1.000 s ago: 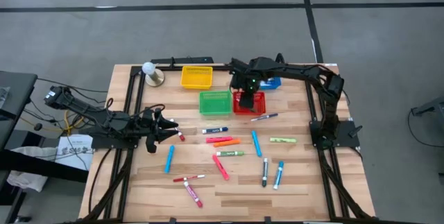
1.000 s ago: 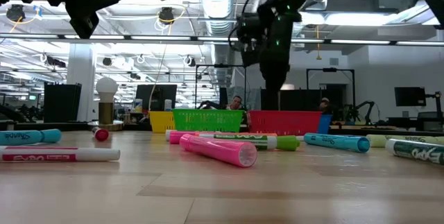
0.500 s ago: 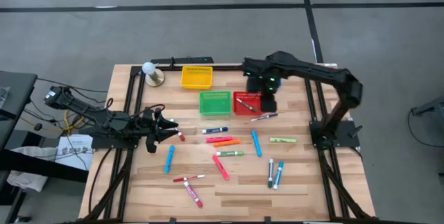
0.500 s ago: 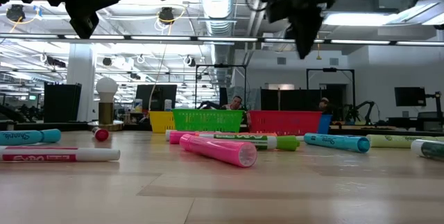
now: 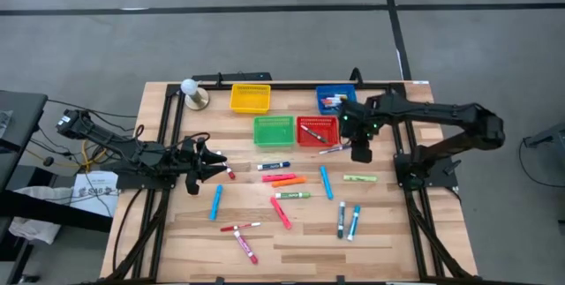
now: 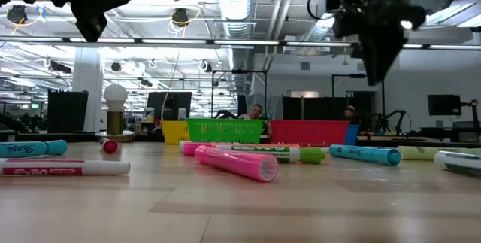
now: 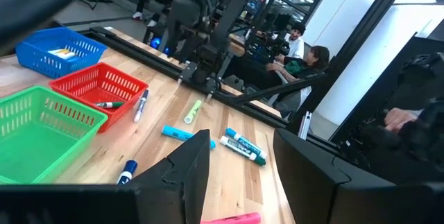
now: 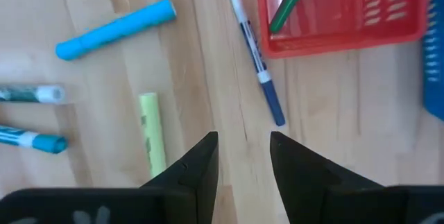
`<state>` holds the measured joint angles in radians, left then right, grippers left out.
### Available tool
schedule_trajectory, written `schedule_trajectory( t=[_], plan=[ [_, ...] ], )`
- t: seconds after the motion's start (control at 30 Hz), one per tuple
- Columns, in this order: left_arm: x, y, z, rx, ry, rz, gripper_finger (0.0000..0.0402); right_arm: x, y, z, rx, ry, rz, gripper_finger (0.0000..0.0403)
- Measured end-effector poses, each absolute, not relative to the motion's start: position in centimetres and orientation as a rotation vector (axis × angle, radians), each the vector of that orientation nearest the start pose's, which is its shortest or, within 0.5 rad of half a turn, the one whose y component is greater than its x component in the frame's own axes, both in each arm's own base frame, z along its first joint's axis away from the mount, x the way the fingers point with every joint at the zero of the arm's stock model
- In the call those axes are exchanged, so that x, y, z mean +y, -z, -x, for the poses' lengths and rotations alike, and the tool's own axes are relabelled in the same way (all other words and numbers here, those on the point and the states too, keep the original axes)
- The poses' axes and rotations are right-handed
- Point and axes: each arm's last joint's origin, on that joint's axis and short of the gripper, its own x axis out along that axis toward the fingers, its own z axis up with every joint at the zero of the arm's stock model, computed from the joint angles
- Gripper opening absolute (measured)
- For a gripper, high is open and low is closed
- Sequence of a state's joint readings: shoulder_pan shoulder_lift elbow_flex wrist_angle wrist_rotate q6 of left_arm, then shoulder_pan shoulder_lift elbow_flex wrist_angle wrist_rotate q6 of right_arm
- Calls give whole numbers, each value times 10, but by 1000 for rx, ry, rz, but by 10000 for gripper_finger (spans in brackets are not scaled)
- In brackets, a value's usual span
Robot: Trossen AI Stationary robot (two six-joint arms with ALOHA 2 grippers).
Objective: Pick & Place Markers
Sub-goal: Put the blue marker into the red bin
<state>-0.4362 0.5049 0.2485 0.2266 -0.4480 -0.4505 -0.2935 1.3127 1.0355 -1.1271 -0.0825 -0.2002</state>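
Several markers lie flat on the wooden table: a pink one (image 5: 281,213), an orange one (image 5: 288,181), a light blue one (image 5: 326,182), a yellow-green one (image 5: 359,178) and others. My right gripper (image 5: 361,153) hangs open above the table, pointing down, just right of the red basket (image 5: 328,137). Below it in the right wrist view are a blue-and-white marker (image 8: 257,61) and the yellow-green marker (image 8: 152,141). My left gripper (image 5: 221,163) waits open at the table's left, pointing level, with nothing between its fingers.
Yellow (image 5: 250,98), green (image 5: 274,130), red and blue (image 5: 335,100) mesh baskets stand in the far half. One marker (image 5: 309,131) lies in the red basket. A lamp-like ball on a stand (image 5: 191,91) is at the far left. People sit beyond the table (image 7: 305,50).
My right gripper has swung from above the red basket toward the table's right and near edges and has risen a little, still pointing down and open. The red and blue baskets, covered by the arm before, now show.
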Motion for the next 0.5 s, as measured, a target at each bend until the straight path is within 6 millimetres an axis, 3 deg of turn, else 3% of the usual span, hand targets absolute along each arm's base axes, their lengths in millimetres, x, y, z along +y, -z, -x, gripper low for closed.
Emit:
schedule_trajectory(
  t=[0.23, 0.5],
  plan=[
    [-46, -225, -128, 18, -17, 441, 159, -63, -220, -217, 1333, 41, -69, 122],
    [-46, -226, -128, 10, -15, 448, 159, -76, -193, -227, 1445, 35, -49, 122]
  ],
)
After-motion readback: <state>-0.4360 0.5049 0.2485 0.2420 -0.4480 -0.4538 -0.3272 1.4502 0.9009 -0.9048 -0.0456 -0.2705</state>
